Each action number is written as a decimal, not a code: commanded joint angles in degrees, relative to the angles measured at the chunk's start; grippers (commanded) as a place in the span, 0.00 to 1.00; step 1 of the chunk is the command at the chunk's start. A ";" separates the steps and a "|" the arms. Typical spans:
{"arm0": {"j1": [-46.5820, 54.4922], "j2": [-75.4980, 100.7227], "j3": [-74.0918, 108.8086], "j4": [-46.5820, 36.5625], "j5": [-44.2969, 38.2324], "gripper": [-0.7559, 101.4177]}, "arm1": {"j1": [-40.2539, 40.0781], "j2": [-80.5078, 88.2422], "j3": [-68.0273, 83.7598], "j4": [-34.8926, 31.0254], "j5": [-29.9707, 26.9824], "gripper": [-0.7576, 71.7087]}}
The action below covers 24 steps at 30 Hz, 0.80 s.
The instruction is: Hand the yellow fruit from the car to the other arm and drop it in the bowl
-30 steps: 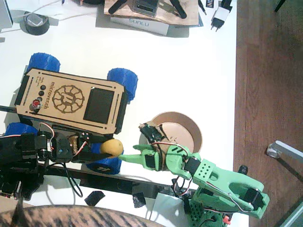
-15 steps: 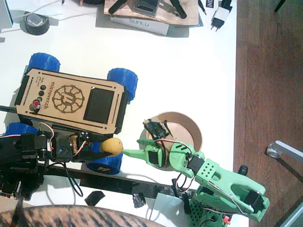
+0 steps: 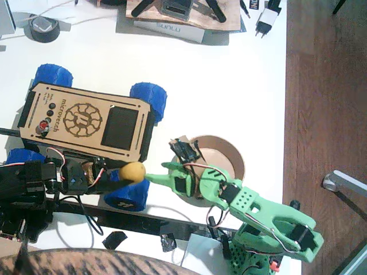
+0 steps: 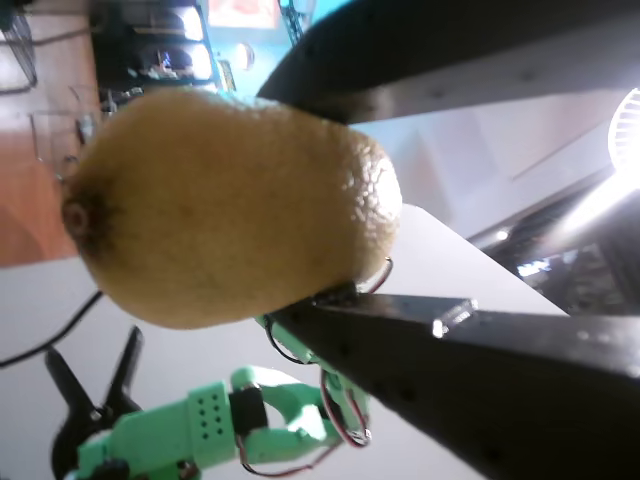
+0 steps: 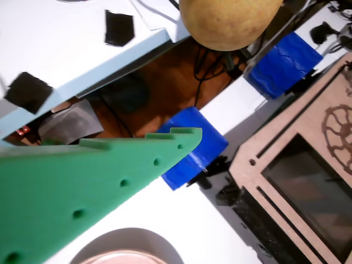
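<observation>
At the table's near edge, the black left arm (image 3: pixel 28 186) reaches rightward, and its gripper (image 3: pixel 127 173) is clamped on the yellow fruit (image 3: pixel 132 171); in a wrist view the fruit (image 4: pixel 225 205) fills the frame between the 2 dark jaws. The fruit sits just in front of the car (image 3: pixel 86 120), above its near blue wheel (image 3: pixel 125 197). Just right of the fruit, the light green right arm (image 3: pixel 258 215) points its gripper (image 3: pixel 163 173) at it, the tip near the fruit but not touching. In another wrist view 1 green finger (image 5: pixel 110 176) shows below the fruit (image 5: pixel 228 22); I cannot tell how wide these jaws stand. Behind the green gripper lies the bowl (image 3: pixel 230 154), partly hidden. Farther back on the white table (image 3: pixel 229 74) rest a roll of tape (image 3: pixel 43 27) and a plug (image 3: pixel 266 20).
</observation>
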 commanded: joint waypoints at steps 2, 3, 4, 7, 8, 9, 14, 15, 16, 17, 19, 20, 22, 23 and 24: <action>0.70 0.26 -1.14 -0.97 -0.70 0.01 | -0.18 -4.13 -7.82 -5.89 -0.26 0.37; 0.70 0.26 -1.14 -0.97 -0.70 0.01 | 0.00 -5.19 -8.17 -6.77 -0.35 0.37; 0.70 0.26 -1.14 -0.97 -0.70 0.01 | 0.09 -6.15 -8.44 -7.65 -0.44 0.37; 0.70 0.18 -1.14 -0.88 -0.70 0.01 | 0.35 -9.49 -9.32 -10.55 -0.44 0.37; 0.70 0.18 -1.14 -0.88 -0.70 0.01 | 0.35 -10.55 -9.67 -11.60 -0.44 0.37; 0.70 0.18 -1.14 -0.88 -0.70 0.01 | 0.44 -11.34 -9.93 -12.13 -0.44 0.37; 0.70 0.18 -1.14 -0.88 -0.70 0.01 | 0.26 -13.18 -11.25 -13.01 -0.53 0.37; 0.70 0.18 -1.14 -0.88 -0.70 0.01 | 0.26 -13.54 -11.60 -13.10 -0.53 0.37; 0.70 0.18 -1.14 -0.88 -0.70 0.01 | 0.26 -13.62 -11.87 -13.10 -0.53 0.37; 0.70 0.09 -1.14 -0.79 -0.70 0.01 | 0.18 -13.71 -11.95 -13.27 -0.53 0.37; 0.70 0.09 -1.14 -0.62 -0.70 0.01 | 0.00 -13.80 -12.04 -13.45 -0.53 0.37; 0.70 0.09 -1.14 -0.62 -0.70 0.01 | -0.09 -13.71 -12.04 -13.45 -0.53 0.36; 0.70 0.09 -1.14 -0.53 -0.70 0.01 | -0.26 -13.36 -11.78 -13.45 -0.53 0.36; 0.70 0.09 -1.14 -0.44 -0.70 0.01 | -0.26 -13.01 -11.51 -13.45 -0.53 0.36; 0.70 0.09 -1.14 -0.44 -0.70 0.01 | -0.26 -12.74 -11.16 -13.45 -0.53 0.36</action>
